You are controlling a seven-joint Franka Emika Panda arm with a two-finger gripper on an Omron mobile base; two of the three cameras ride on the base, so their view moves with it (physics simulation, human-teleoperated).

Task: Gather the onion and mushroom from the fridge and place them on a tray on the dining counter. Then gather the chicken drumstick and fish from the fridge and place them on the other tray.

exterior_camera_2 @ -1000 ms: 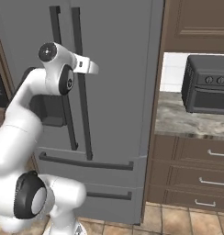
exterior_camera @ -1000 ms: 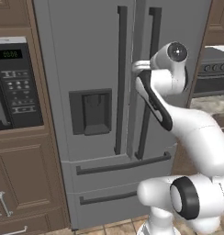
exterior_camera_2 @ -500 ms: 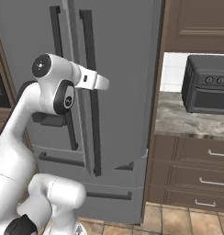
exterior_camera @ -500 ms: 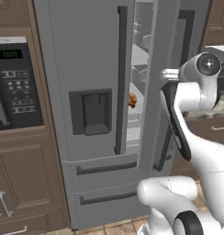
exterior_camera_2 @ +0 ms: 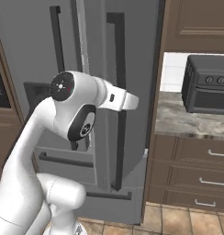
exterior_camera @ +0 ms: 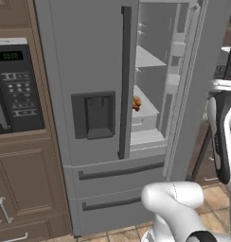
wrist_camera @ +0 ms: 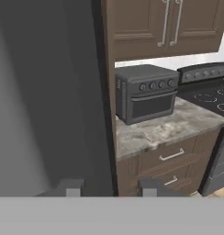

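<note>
Tall grey steel fridge (exterior_camera: 93, 118) at frame centre, right door swung open; small brown-orange item (exterior_camera: 136, 102) on inner shelf. Hand (wrist_camera: 109, 186) narrow, grip unclear.

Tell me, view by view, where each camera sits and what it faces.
Left base view: behind-left of the arm, facing the fridge, right door open, chicken drumstick inside.
Right base view: behind-right, facing the open door; arm at lower left.
Hand view: past the gripper at a toaster oven.
Both base views share the fridge.
</note>
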